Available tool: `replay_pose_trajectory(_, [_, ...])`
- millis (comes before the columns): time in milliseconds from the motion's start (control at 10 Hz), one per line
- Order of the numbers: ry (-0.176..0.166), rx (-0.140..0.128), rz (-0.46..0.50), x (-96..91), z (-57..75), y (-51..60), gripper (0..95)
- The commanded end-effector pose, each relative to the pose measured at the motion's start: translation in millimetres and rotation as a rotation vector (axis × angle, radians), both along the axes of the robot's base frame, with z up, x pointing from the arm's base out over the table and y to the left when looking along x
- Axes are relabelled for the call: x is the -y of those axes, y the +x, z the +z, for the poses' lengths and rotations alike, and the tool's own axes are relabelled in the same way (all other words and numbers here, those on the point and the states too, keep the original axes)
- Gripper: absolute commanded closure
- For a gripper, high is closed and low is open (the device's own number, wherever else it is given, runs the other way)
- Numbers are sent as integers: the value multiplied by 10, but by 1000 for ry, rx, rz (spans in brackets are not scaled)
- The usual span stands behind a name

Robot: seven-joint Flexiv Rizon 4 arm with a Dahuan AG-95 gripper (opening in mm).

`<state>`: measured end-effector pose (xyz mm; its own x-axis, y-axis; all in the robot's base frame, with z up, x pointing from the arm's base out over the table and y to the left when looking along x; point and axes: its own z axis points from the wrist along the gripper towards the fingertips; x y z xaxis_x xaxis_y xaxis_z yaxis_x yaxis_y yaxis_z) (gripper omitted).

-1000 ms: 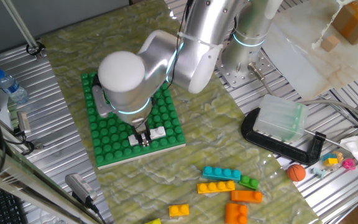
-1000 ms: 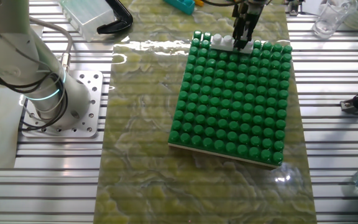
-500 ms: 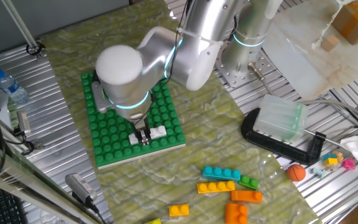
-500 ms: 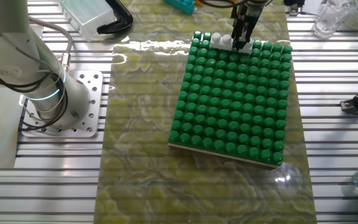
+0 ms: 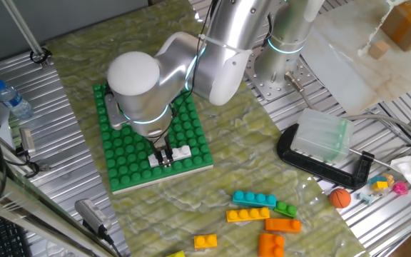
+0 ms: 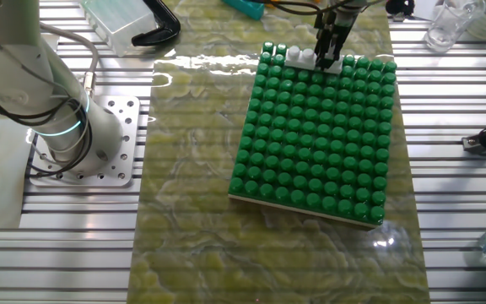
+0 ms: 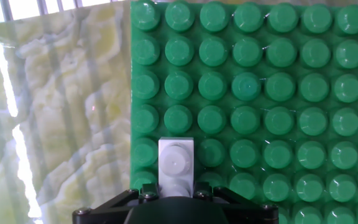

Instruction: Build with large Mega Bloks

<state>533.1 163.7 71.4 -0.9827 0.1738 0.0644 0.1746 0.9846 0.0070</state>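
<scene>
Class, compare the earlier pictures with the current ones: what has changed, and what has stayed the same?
The arm's big joint has drifted slightly left over the baseplate. The gripper stays at the white brick, on the second stud row in from the baseplate edge; nothing was picked up or let go. The loose bricks, ball and clamp are unmoved.

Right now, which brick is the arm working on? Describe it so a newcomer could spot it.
Find the big green baseplate on the marbled mat. Just in from its edge nearest the loose coloured bricks, a white brick sits on the studs, with the gripper on it. It is the only brick on the plate, and the only white one.
</scene>
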Motion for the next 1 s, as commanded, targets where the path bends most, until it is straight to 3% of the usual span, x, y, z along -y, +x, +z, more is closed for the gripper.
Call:
replay_pose_trajectory(100, [0,-2,-3,-3,-10,-8,950])
replay_pose_trajectory(1000, [19,0,0,15,-65,4,950])
